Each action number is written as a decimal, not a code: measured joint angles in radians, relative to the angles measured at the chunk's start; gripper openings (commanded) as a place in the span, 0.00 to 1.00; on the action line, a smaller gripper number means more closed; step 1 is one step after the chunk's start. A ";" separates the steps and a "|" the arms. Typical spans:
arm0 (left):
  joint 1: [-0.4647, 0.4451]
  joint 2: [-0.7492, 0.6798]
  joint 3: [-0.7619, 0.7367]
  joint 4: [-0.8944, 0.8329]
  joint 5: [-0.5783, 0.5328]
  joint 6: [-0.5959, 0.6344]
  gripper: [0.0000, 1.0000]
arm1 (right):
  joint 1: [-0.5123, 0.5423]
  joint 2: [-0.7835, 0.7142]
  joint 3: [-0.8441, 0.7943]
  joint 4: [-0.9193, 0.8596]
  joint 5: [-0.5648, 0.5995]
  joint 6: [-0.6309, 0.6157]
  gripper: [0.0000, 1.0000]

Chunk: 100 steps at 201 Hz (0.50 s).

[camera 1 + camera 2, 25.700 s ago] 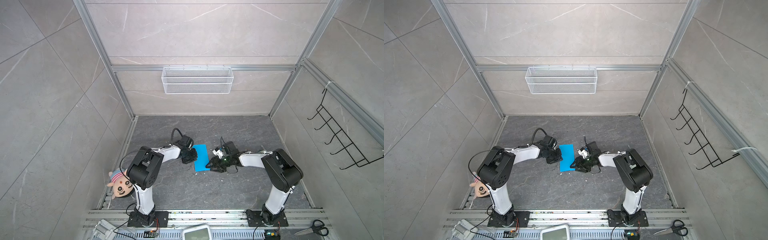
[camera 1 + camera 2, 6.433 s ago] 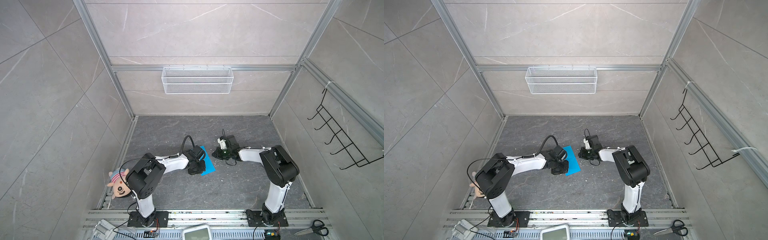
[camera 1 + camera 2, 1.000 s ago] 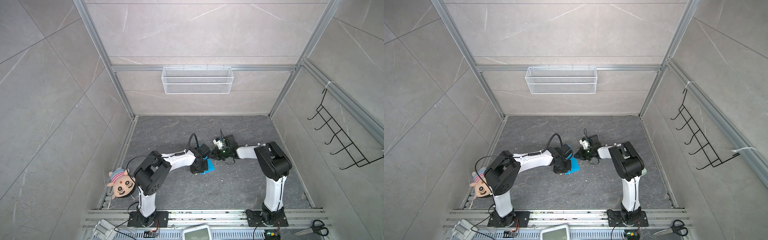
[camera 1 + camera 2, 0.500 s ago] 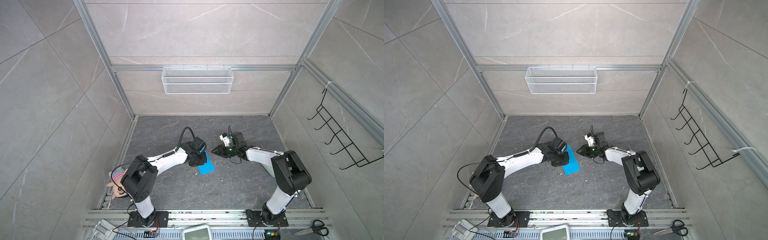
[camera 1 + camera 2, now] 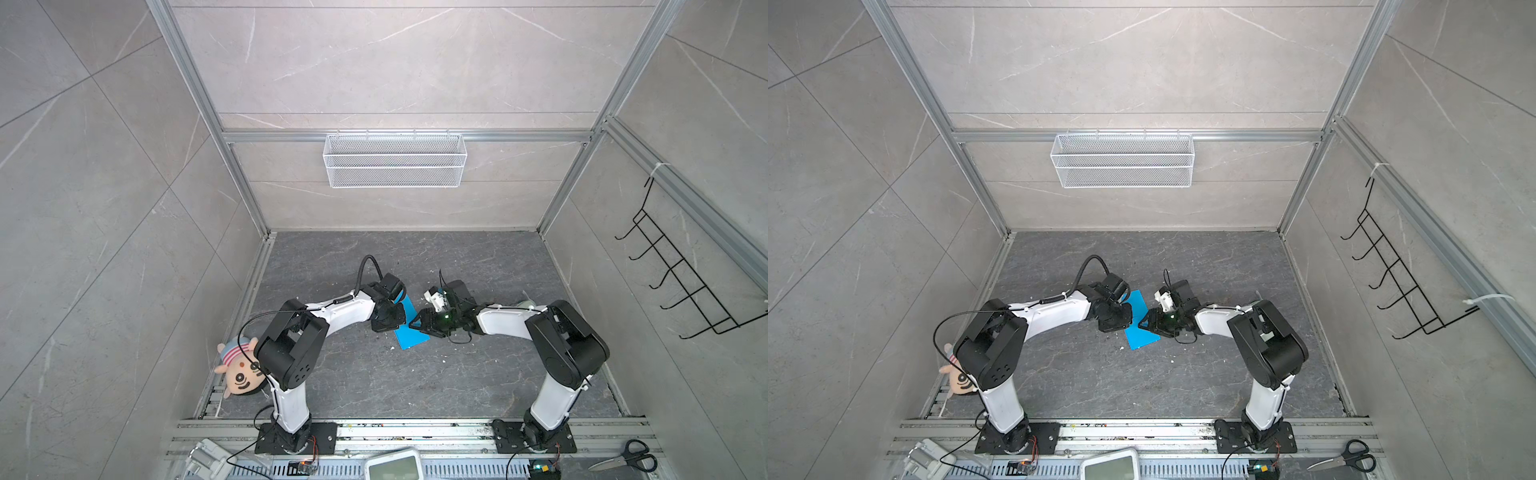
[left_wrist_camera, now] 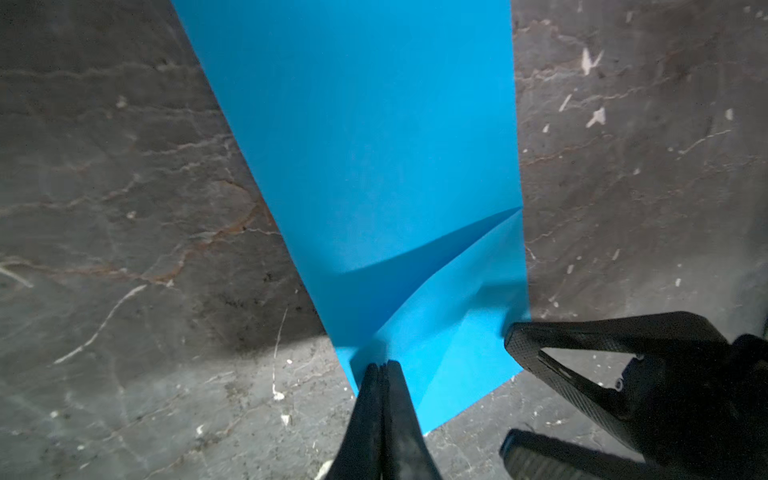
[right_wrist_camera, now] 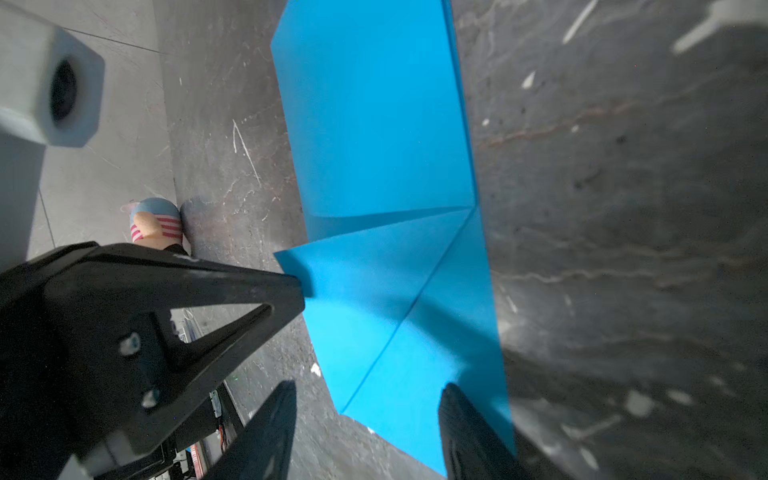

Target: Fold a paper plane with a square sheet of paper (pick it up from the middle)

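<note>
- Half a second on, the right gripper (image 5: 414,324) has swung in from the right to the paper's right edge, its jaws now partly spread; the blue paper itself has hardly shifted.
- Where it lies: the square sheet of paper (image 5: 412,337), already folded to a narrow strip, sits flat on the dark floor (image 5: 374,382) in the middle, between the two grippers.
- Left gripper (image 6: 382,368): jaws pressed together with nothing between them, tips resting on the tip of the corner flap (image 7: 374,270).
- The right gripper holds nothing; its fingers straddle the near right edge of the sheet.
- Risk: the flap bows up with shadow beneath it, so I'd say the crease isn't set. If the left tips lift, it could spring open.
- Risk: only one small point pins the sheet. Closing or dragging the right jaws could pivot the strip and skew the fold.
- Risk: the two grippers are just beside each other, so a small move inward may knock them together.
</note>
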 measured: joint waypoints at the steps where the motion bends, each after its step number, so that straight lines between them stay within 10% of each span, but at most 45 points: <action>1: 0.000 0.000 0.000 0.000 -0.001 0.000 0.04 | 0.000 0.002 0.000 0.003 0.000 0.002 0.57; 100: 0.003 0.040 0.014 -0.031 -0.039 0.000 0.00 | 0.003 0.048 0.018 0.086 0.008 0.102 0.43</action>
